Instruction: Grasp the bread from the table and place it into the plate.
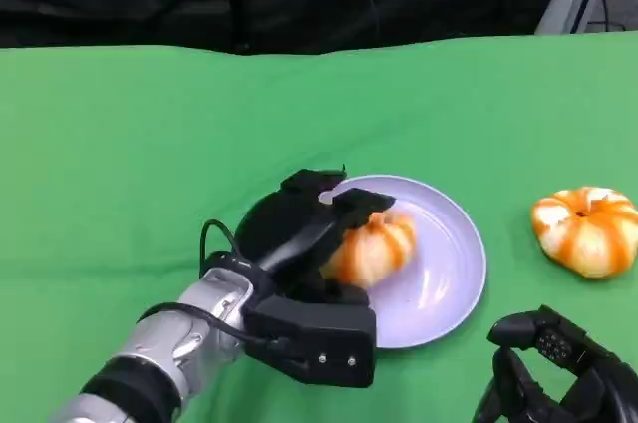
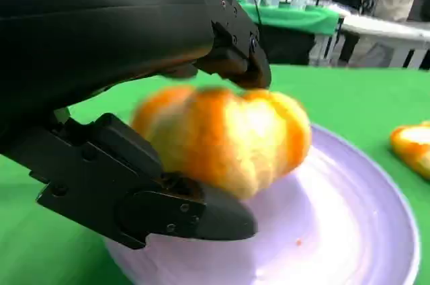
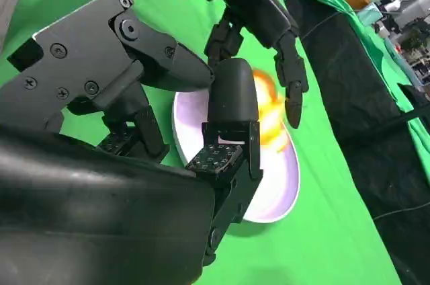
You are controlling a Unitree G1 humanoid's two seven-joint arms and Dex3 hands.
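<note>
Counting now: two breads showing, one over the plate, one sitting on the table; one plate; two hands, left, right partly cropped, probably just one.

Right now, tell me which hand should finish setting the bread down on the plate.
Left. The left hand is already letting go of the bread over the plate, so it likely only needs to finish opening. The right hand sits near the table's front edge, holding nothing.
</note>
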